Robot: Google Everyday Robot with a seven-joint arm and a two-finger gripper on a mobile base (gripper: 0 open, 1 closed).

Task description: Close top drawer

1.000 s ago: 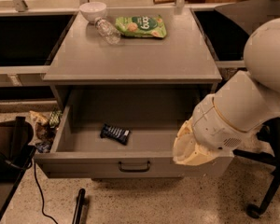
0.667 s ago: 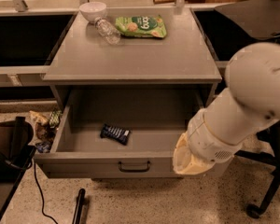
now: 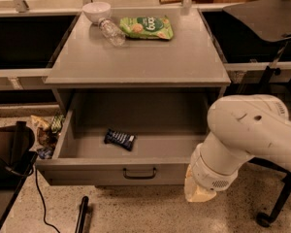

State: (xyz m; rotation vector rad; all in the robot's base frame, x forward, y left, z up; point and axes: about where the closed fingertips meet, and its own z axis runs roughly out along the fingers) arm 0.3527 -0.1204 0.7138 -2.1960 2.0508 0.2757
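Observation:
The top drawer is a wide, deep grey box pulled far out of the grey cabinet. Its flat front panel has a small dark bar handle at centre. A dark snack bar lies on the drawer floor. My white arm reaches down at the right. My gripper is at the arm's lower end, low in front of the drawer's right front corner, mostly hidden behind the wrist.
On the cabinet top are a white bowl, a clear plastic bottle on its side and a green snack bag. A dark chair stands at the right. Bags and clutter sit on the floor left. A black stick lies below the drawer.
My arm has swung down and lower; the wrist now sits lower, in front of the drawer's right front corner. The drawer stays open as before.

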